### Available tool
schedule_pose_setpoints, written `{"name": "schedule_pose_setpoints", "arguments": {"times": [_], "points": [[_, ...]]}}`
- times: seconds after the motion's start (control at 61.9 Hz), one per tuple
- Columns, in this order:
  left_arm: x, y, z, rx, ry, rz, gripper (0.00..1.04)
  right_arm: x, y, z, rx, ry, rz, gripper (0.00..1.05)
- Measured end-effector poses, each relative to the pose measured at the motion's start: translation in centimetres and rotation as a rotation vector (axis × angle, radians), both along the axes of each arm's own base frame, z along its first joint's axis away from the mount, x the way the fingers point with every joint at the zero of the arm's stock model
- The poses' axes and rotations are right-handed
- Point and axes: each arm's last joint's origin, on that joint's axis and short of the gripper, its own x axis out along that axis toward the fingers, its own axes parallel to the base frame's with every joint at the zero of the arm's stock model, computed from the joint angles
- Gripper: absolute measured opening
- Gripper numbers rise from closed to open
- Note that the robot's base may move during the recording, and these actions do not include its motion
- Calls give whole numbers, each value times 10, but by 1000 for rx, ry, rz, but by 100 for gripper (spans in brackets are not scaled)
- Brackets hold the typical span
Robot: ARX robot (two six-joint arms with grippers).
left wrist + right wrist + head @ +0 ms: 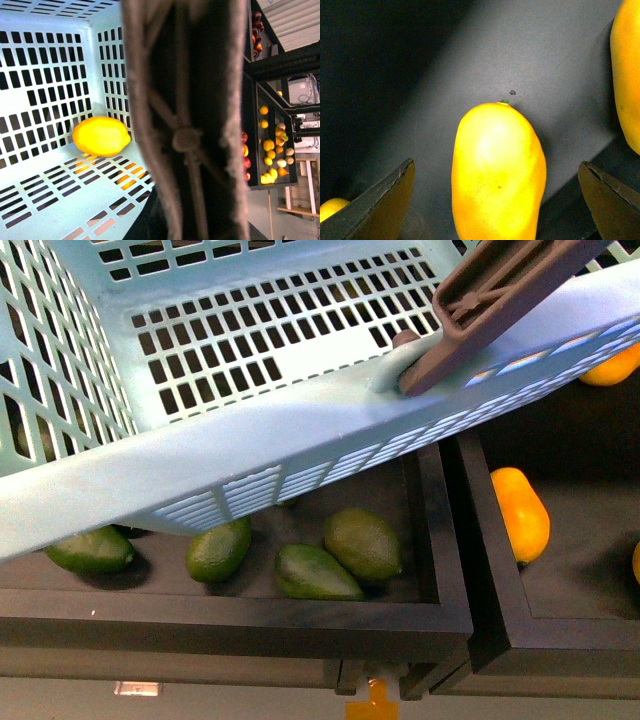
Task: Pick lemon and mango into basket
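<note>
The aqua basket (pixel 250 440) hangs close in front of the front camera, tilted, its brown handle (pixel 500 300) at the upper right. My left gripper is shut on that handle (pixel 185 125), which fills the left wrist view and hides the fingers. The lemon (pixel 101 136) lies inside on the basket's slotted floor (pixel 45 200). In the right wrist view a mango (pixel 497 150) lies on a dark tray floor between the spread fingers (pixel 385 205) of my open right gripper (pixel 496 165), not touched. A mango (pixel 520 512) lies in the right-hand black tray.
Several dark green oval fruits (pixel 362 543) lie in a black tray (pixel 440 610) under the basket. More orange fruit (pixel 612 365) sits behind, and another mango (pixel 627 75) lies beside the framed one. A far shelf holds mixed fruit (pixel 272 150) and red apples (pixel 256 35).
</note>
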Motion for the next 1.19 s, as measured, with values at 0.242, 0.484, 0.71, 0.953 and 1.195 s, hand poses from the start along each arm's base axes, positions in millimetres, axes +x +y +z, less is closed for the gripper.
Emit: {"name": "schedule_pose_setpoints", "arguments": {"times": [0.242,0.484,0.71,0.953,1.195], "points": [[0,0,0,1,0,1,5,10,1,-12,19,13,-23,96],[0,0,0,5,-4,11,5,21,7,-23,22,37,-18,96],[0,0,0,0,0,0,5,29,19,-34,20,69,4,96],[0,0,0,0,0,0,5,30,28,-39,12,98,17,76],[0,0,0,4,-4,9,5,22,15,-3,-7,19,38,64]]}}
